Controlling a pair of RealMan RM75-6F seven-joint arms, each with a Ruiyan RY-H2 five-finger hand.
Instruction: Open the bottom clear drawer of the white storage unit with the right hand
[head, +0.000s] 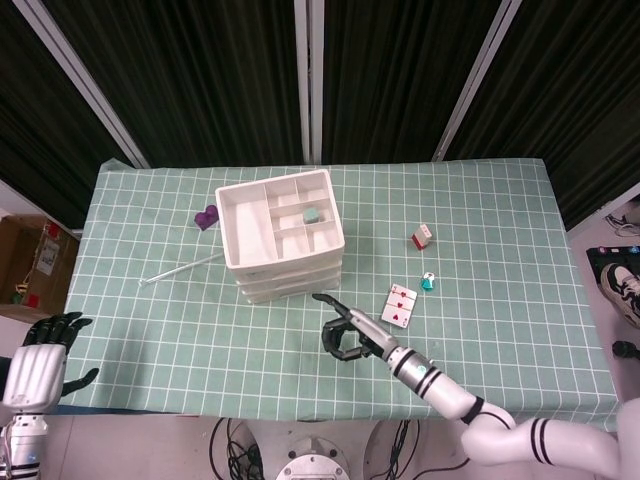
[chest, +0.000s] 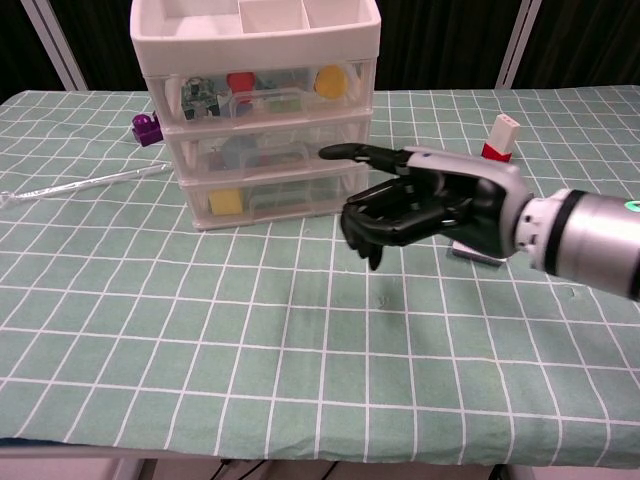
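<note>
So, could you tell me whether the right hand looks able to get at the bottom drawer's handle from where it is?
Probably yes: the right hand holds nothing and hovers just in front of the bottom drawer, with only bare tablecloth between them.

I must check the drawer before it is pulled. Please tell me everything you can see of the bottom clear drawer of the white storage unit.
The bottom drawer is the lowest of three clear plastic drawers in the white storage unit. It looks fully closed, flush with the frame. A clear handle sits at the middle of its front, and a yellow block shows through at its left. The right hand hovers in front, not touching it.
</note>
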